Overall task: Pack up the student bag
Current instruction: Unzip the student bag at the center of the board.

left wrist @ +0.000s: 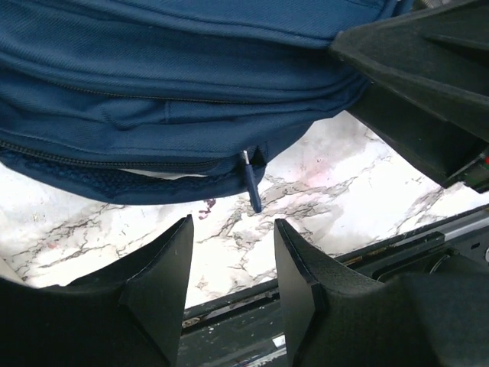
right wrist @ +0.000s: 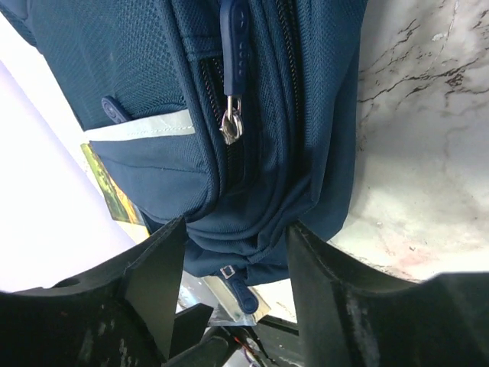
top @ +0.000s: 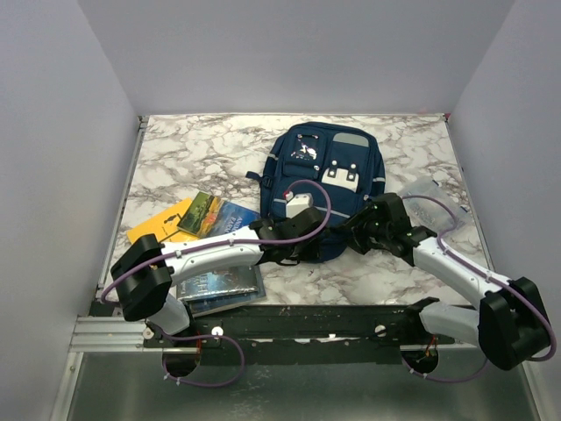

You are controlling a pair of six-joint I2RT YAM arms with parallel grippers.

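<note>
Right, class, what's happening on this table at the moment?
Two robot arms are working at the near edge of the navy student bag, which lies flat on the marble table. The left claw is open just short of a zipper pull; the right claw is open astride the bag's edge. Books lie to the left, not yet packed.

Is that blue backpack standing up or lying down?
Lying flat: the student bag rests on the marble table, its white buckle clips facing up.
</note>
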